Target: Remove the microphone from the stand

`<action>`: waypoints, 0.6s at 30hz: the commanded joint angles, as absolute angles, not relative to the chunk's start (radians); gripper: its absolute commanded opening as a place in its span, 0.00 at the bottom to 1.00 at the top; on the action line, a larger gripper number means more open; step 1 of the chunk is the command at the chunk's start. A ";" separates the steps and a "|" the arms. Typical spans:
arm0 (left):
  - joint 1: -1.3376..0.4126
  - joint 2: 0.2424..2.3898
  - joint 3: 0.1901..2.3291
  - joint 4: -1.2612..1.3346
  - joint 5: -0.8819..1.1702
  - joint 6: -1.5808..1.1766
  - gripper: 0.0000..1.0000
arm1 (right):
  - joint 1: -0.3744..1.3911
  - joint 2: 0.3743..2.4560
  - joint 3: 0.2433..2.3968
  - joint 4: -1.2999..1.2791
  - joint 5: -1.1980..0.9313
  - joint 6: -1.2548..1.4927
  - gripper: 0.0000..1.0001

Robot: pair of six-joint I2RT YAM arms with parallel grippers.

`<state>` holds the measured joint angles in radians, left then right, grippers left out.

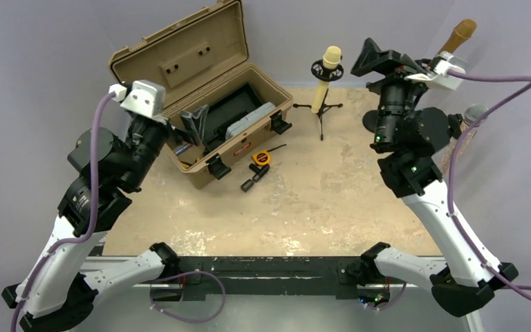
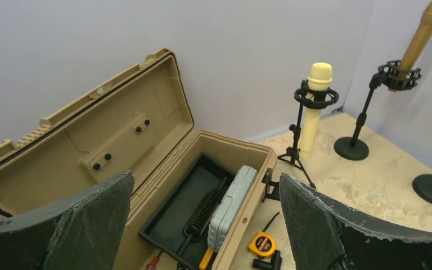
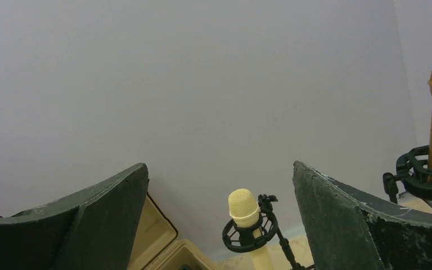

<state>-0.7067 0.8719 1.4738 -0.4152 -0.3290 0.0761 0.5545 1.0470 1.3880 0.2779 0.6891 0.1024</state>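
A cream microphone [image 1: 330, 63] stands upright in a black shock mount on a small tripod stand [image 1: 321, 111] at the back of the table. It also shows in the left wrist view as the cream microphone [image 2: 319, 79] and in the right wrist view as the cream microphone [image 3: 243, 207]. My right gripper [image 1: 372, 59] is raised to the right of it, open and empty, and faces it from a distance; my right gripper [image 3: 220, 166] frames it. My left gripper [image 1: 195, 128] hovers open over the tan case. Nothing is between the jaws of my left gripper [image 2: 205, 177].
The open tan case [image 1: 180, 59] at back left holds a black tray and a grey box [image 1: 249, 119]. A yellow tape measure [image 1: 261, 158] and a black part [image 1: 252, 180] lie beside it. A brown microphone [image 1: 456, 36] and a grey microphone [image 1: 475, 113] stand on round-base stands at the right.
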 commanded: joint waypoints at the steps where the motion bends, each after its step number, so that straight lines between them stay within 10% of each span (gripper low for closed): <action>1: -0.764 0.875 1.474 -0.417 -0.375 0.145 0.98 | 0.558 1.084 1.382 0.268 0.675 0.154 0.99; 18: -0.936 0.968 1.526 -0.488 -0.487 0.178 1.00 | 0.486 1.251 1.296 0.312 0.474 0.247 0.99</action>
